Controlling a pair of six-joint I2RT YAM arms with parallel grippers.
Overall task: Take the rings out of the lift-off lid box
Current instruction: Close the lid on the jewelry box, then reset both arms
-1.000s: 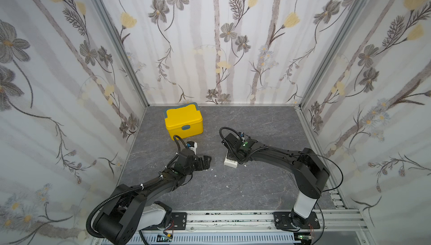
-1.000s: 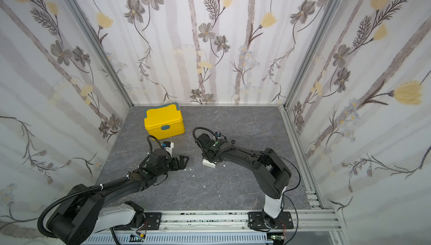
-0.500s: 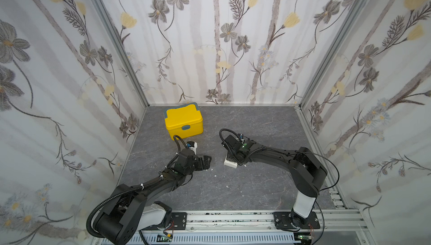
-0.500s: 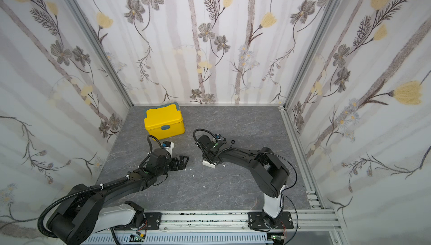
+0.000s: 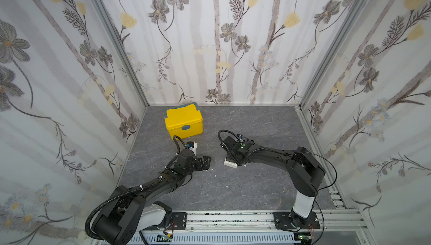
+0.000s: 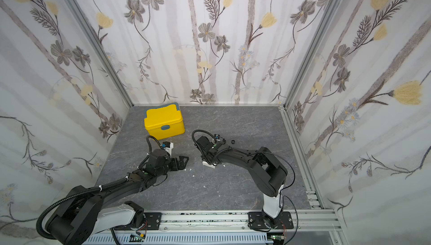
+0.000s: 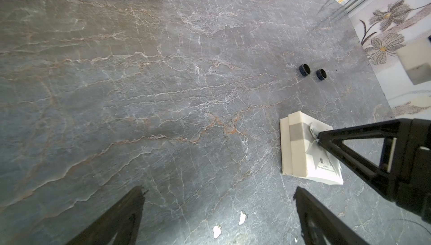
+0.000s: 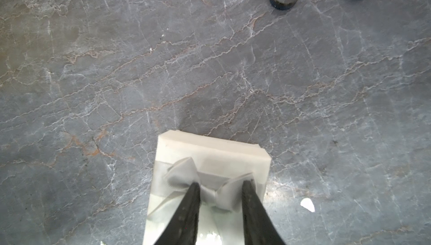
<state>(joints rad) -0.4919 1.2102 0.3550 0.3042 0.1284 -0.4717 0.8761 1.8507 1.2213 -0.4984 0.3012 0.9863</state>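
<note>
Quick status from my end. Both rings [image 7: 305,70] [image 7: 321,74] are out on the table [image 7: 163,92], side by side, near each other but not touching. From the right gripper [image 8: 220,185] they lie well ahead of the fingertips, past the far edge of the lift-off lid box [image 8: 210,152] and a bit off to one side. Neither hand is anywhere near them.

The box sits directly under the right gripper's tips. The lid [image 7: 300,152] is on the base [image 7: 285,148], slightly offset, so a strip of the base shows along one side. The right fingers stand partly apart w/ the knot of the bow [image 8: 184,173] between them. I can't tell if they're actually pinching the ribbon or only straddling it (the wrist view cuts off right where it matters).

The left gripper [image 7: 218,189] has its fingers spread wide w/ nothing between them. It hovers over bare table, w/ the box ahead of it and out past one finger.

My read: the take-out part looks done, since both rings are clear of the box. What's left is prob. letting go of the lid and backing the right arm off. I can't see inside the box w/ the lid on, so I can't confirm it's empty.
</note>
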